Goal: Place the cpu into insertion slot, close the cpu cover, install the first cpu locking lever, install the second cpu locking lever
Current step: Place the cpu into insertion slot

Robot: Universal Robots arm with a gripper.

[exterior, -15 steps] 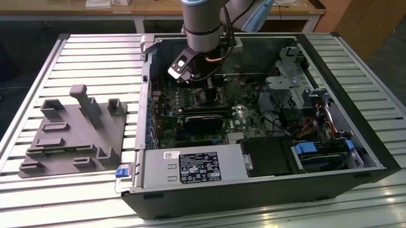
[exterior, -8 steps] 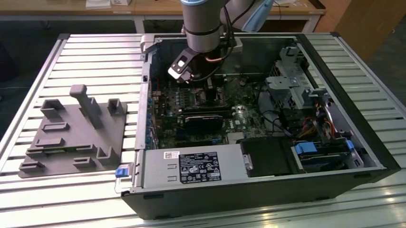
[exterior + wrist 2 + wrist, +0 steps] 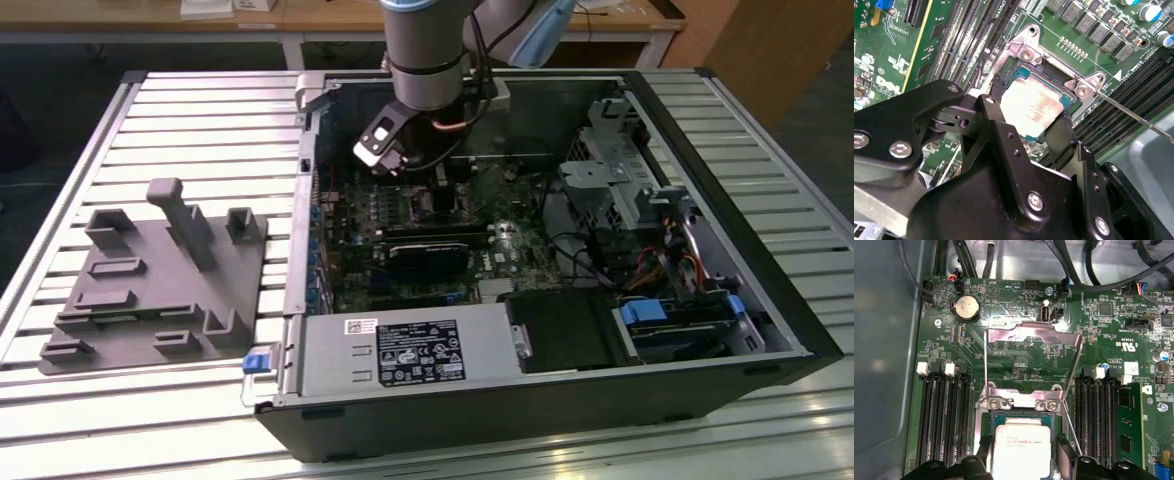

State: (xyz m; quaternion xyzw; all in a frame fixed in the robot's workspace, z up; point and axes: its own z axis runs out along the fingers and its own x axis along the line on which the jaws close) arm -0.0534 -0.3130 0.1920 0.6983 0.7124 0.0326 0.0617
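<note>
Nearest the lens in the second wrist view is my own gripper (image 3: 1031,102), its black body filling the foreground and its fingers (image 3: 997,87) reaching down to the board.

Scene, large to small:
- The slatted table (image 3: 200,100) carries the open computer case (image 3: 534,420), which sits at the centre and towards the exterior view's right. A grey fixture (image 3: 160,280) sits at the exterior view's left.
- My arm enters the case from the upper middle of the exterior view.
- The green motherboard (image 3: 1019,295) has long memory slots (image 3: 944,425) on either side of the socket.
- The cpu cover (image 3: 1034,334) stands raised, not yet closed.
- The insertion slot (image 3: 1051,74) is directly beneath my fingers.
- The cpu (image 3: 1021,445) is between my jaws, which are wide open. It is square to the socket. I cannot tell whether it is seated or just above.
- Two thin wire levers (image 3: 985,365) are unlatched.

Step in hand, as I judge it: the first, placing the chip.

Judgement on the next move: the chip must lie flat and square to the socket rim before the cover closes. The cover and levers stand close by, so there is little room to move sideways.
</note>
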